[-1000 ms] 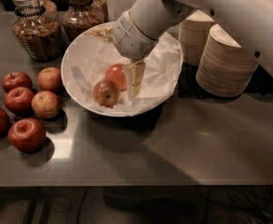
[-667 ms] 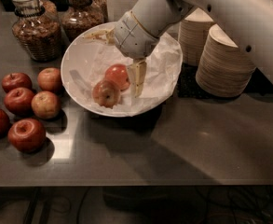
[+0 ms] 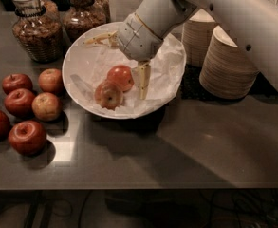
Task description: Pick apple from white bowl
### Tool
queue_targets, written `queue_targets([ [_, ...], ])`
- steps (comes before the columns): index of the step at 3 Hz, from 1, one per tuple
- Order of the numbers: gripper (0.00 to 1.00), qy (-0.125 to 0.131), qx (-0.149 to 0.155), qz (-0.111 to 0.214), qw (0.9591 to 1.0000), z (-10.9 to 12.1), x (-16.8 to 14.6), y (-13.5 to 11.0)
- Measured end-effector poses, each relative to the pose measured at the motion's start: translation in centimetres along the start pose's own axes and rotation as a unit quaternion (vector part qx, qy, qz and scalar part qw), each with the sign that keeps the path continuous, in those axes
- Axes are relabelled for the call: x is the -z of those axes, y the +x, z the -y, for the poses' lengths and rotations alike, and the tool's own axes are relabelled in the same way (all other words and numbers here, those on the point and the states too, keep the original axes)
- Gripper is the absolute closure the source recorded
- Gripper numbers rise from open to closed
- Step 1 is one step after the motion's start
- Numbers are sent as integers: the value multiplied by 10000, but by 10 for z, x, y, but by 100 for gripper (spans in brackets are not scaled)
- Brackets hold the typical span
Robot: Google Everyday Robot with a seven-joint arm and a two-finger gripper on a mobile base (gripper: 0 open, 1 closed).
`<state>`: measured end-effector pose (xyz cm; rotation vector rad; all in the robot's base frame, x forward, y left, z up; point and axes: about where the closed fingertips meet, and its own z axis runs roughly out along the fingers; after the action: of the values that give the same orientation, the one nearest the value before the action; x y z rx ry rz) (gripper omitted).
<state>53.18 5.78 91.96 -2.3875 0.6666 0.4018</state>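
Note:
The white bowl (image 3: 174, 46), wide and lined with crumpled white paper, sits at the back middle of the dark table. The orange-red apple (image 3: 120, 76) lies in it, touching a yellowish-blotched apple (image 3: 108, 95) in front of it. My gripper (image 3: 115, 69) reaches down into the bowl from the upper right and is open. One beige finger (image 3: 143, 81) points down just right of the apple. The other finger (image 3: 99, 39) sticks out to the apple's upper left. The apple lies between them, not clamped.
Several darker red apples (image 3: 27, 137) lie in a group on the table at the left. Two glass jars (image 3: 36, 27) stand at the back left. Stacks of beige paper bowls (image 3: 226, 65) stand right of the white bowl. The table's front edge (image 3: 129, 186) runs below.
The gripper and its lower finger have shifted slightly to the right beside the apple. The apples and the bowl have hardly moved.

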Motion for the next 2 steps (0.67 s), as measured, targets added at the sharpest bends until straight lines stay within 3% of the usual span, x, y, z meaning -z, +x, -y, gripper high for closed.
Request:
queue_targets([
  [2,0,-198,-196,-21,9996,3,-30,17],
])
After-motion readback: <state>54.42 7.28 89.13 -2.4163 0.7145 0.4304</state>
